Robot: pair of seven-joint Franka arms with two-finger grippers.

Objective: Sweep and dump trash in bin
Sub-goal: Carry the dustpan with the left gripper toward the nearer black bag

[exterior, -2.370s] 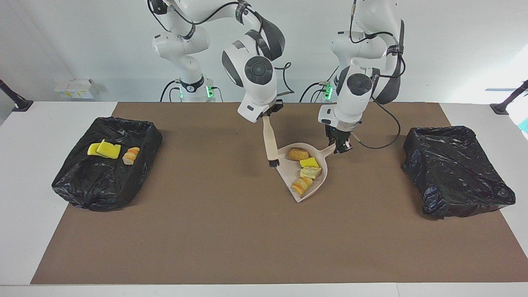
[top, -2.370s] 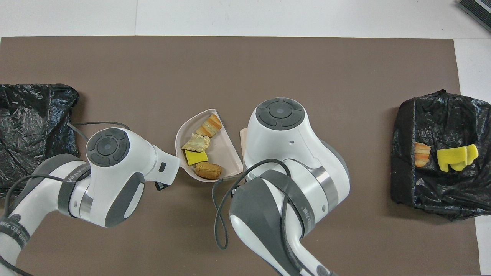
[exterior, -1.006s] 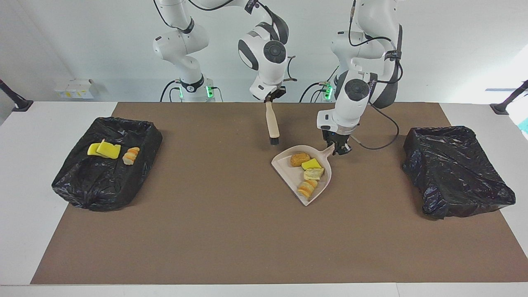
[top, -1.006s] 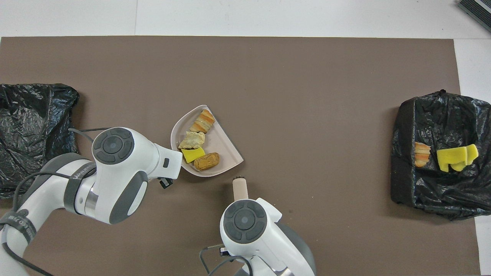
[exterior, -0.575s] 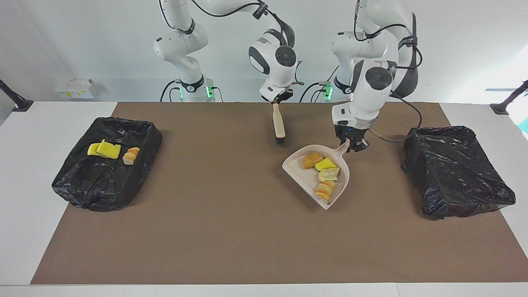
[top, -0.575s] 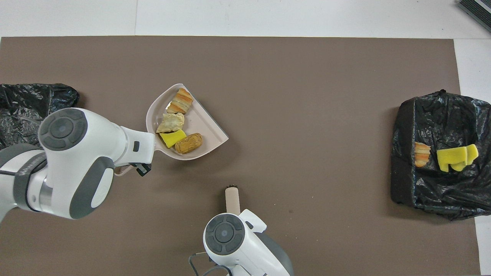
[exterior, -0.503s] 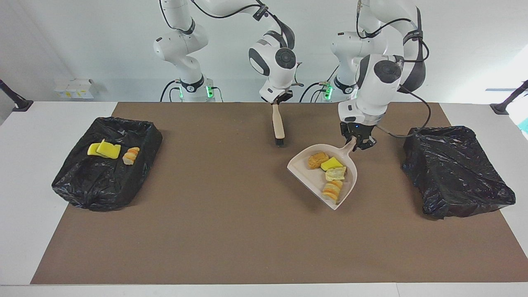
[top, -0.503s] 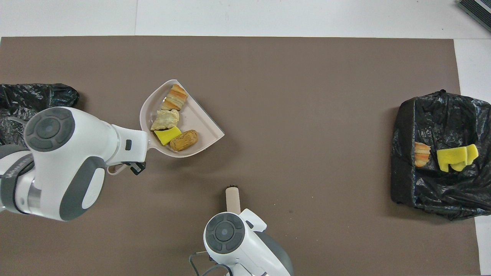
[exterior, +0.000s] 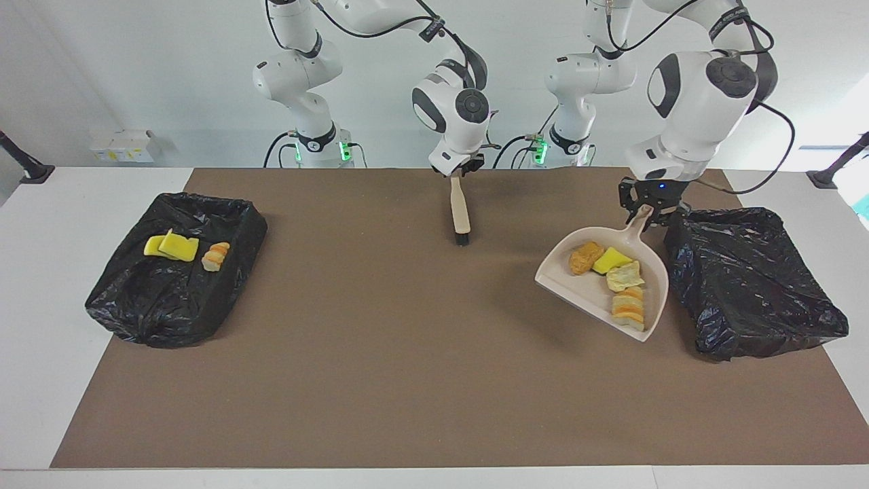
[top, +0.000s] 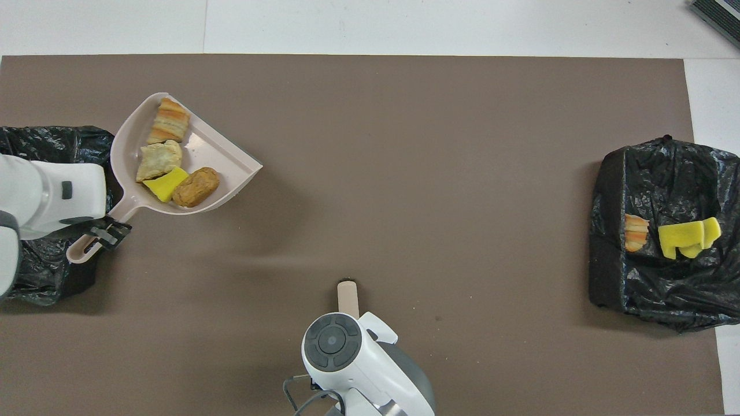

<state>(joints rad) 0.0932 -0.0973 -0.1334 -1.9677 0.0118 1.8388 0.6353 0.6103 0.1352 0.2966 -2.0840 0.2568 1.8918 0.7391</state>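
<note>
Two black-lined bins sit at the table's ends. The bin [exterior: 178, 265] toward the right arm's end holds yellow sponge pieces [exterior: 172, 246] and a striped chunk [exterior: 216, 257]. The left gripper [exterior: 650, 209] grips the dustpan [exterior: 643, 319], with four scraps [exterior: 614, 272] in it, raised beside the other bin [exterior: 750, 282]. The right gripper [exterior: 457, 172] holds the brush [exterior: 459, 212]; how wide its fingers stand I cannot tell.

Bright, even light from above fills both views, sharp edge to edge. The raised dustpan [exterior: 604, 285] casts a soft, diffuse shadow on the brown mat [exterior: 380, 353]; a fainter one lies under the brush [exterior: 460, 212]. Crinkled black bin liners [top: 665, 231] catch small glints. Daylight glares at the facing view's edge near the left arm's end of the table [exterior: 41, 285].
</note>
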